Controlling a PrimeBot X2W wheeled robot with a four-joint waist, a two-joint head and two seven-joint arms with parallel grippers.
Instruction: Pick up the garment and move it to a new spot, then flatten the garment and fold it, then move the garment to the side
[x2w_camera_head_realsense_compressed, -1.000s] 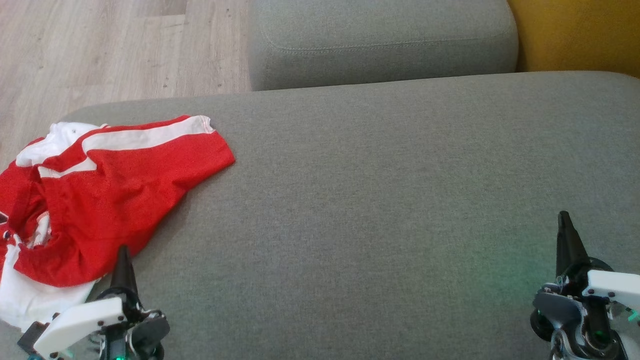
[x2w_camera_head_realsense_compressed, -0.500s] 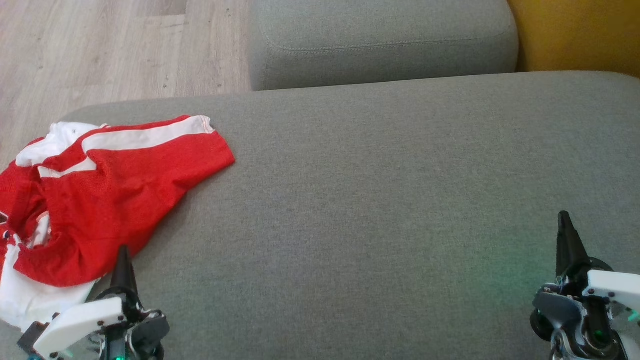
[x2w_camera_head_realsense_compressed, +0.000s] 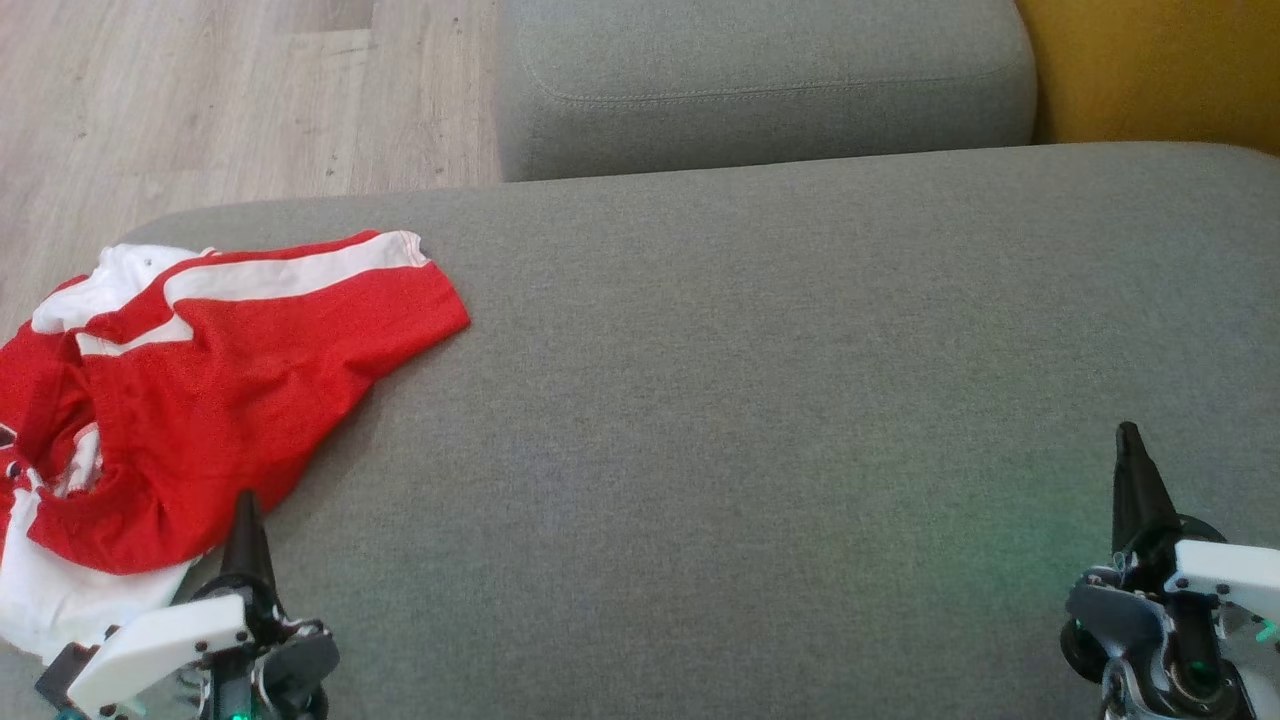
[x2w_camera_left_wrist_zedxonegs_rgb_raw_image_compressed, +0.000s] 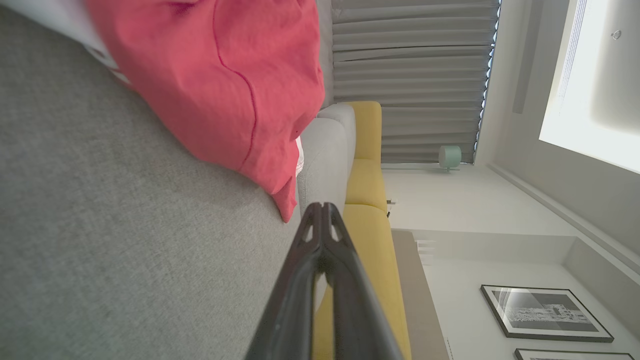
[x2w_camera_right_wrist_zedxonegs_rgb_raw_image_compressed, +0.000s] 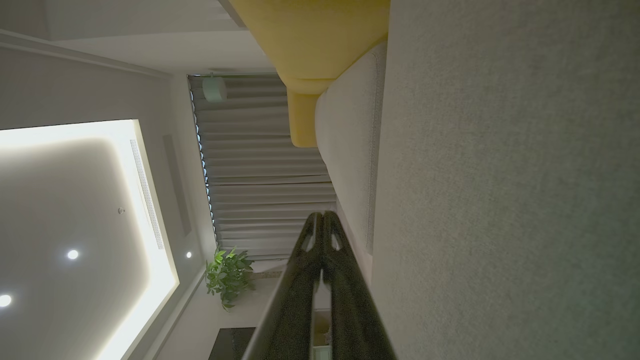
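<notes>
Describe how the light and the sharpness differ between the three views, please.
Head view: even light, sharp, with a faint green glow on the grey cushion beside the right gripper. Left wrist view: the red garment close to the lens looks soft, and the lit ceiling panel is washed out. Right wrist view: dim overall, the cushion dark, the ceiling panel glaring.

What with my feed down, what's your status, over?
Left gripper shut, empty, by garment. Right gripper shut, empty. Garment crumpled, left end of sofa. No obstruction seen.
</notes>
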